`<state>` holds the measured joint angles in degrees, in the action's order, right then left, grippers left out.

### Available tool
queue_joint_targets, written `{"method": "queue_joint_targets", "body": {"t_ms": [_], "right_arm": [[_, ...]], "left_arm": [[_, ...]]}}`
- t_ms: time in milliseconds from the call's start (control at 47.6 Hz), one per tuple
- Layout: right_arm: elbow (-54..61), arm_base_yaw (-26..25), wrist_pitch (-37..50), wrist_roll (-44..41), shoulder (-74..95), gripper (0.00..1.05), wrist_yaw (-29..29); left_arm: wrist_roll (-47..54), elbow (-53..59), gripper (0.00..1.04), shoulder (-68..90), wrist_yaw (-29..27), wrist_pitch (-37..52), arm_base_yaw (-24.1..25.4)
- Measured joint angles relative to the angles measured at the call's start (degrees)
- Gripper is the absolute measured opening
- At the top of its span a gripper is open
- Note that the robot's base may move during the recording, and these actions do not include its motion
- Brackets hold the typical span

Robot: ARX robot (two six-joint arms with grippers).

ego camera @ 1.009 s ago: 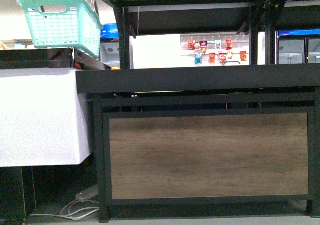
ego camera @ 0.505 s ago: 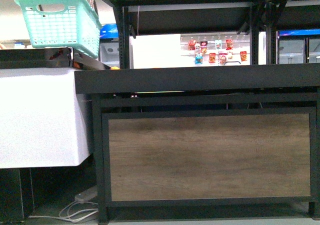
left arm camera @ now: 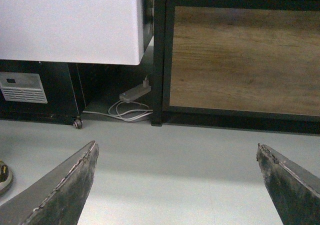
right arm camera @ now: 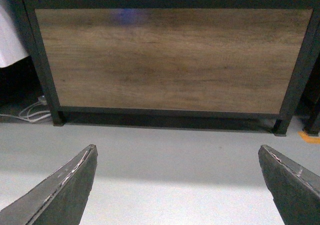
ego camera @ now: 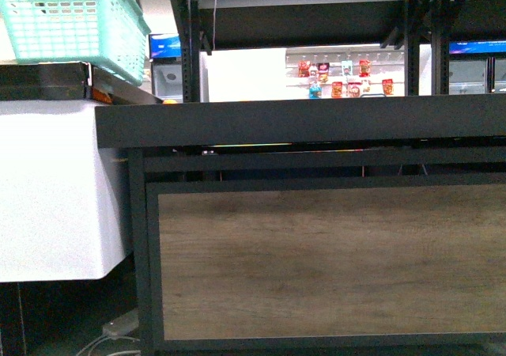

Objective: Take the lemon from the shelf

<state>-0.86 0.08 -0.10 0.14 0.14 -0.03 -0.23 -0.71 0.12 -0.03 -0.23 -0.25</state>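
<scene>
Brown wood-grain panel fills the lower front view, framed in black under the wide deck of the shelf, which we see edge-on. We cannot find the lemon in any view. The deck top is hidden from us, and only a small orange speck shows at its left end. A teal basket sits high at the left, above a white cabinet that stands just beside the shelf. Coloured packets hang far behind, seen through the frame. Both wrist views look low at the grey floor and the panel. Our left jaws stand wide apart with nothing between them, and our right jaws likewise. A power strip and a white cable lie under the cabinet, near the shelf's leg.
</scene>
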Motion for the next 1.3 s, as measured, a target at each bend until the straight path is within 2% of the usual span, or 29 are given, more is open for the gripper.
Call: {"method": "queue_joint_targets", "body": {"t_ms": [1304], "right_arm": [[0.0, 0.0, 0.0, 0.0, 0.0, 0.97, 0.1]], "left_arm": [[0.0, 0.0, 0.97, -0.1, 0.0, 0.0, 0.0]]}}
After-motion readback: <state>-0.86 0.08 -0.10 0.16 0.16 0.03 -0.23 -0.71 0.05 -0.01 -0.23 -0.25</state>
